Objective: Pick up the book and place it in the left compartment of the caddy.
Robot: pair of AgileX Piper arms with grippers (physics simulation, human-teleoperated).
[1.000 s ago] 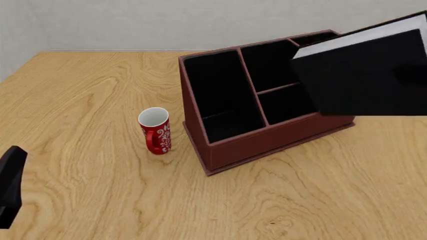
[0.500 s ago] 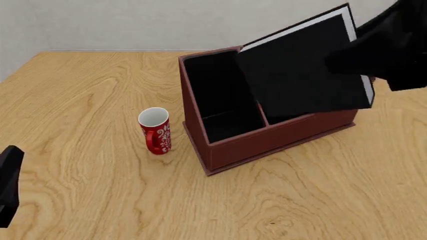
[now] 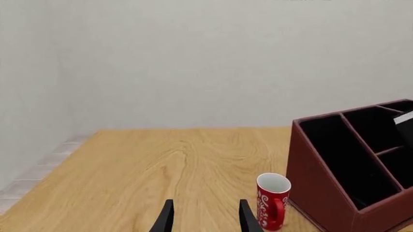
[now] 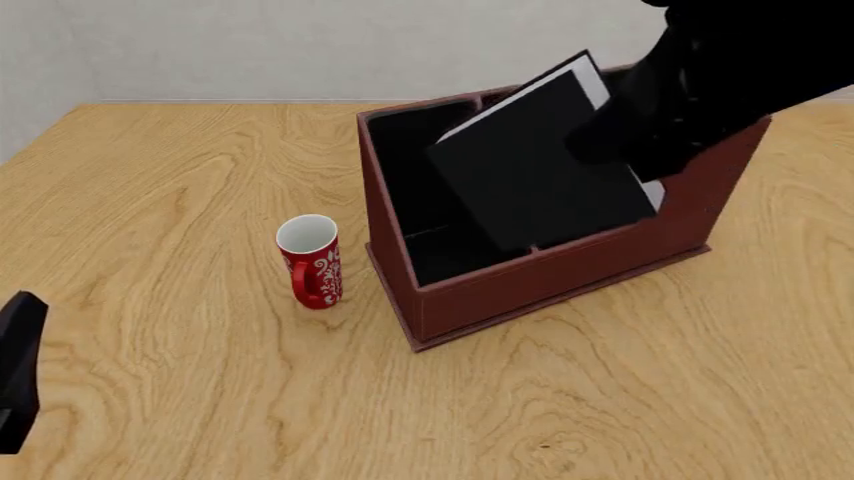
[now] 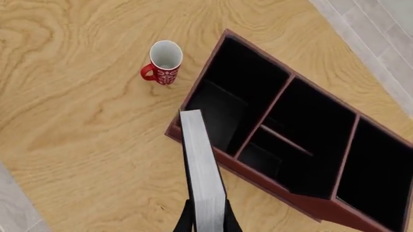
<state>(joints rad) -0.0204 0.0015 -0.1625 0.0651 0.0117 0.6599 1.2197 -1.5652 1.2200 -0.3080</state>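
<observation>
- Two arms work at a wooden table [image 4: 174, 400] with a bold swirling grain; a plain pale wall rises behind its far edge, and light floor tiles show past the table edge in the right wrist view.
- The right gripper [image 5: 206, 218] has its fingers clamped on the book [image 4: 541, 180], which juts out beyond the fingertips, white page edge up, tilted in the air over the caddy [image 4: 561, 275].
- The book's far end hangs above the left compartment [image 5: 235, 101], not yet inside it.
- The left gripper [image 3: 205, 217] holds nothing, fingers apart, low over bare wood.
- A red-and-white mug [image 4: 310, 262] stands upright just ahead of the left fingertips, beside the caddy.
</observation>
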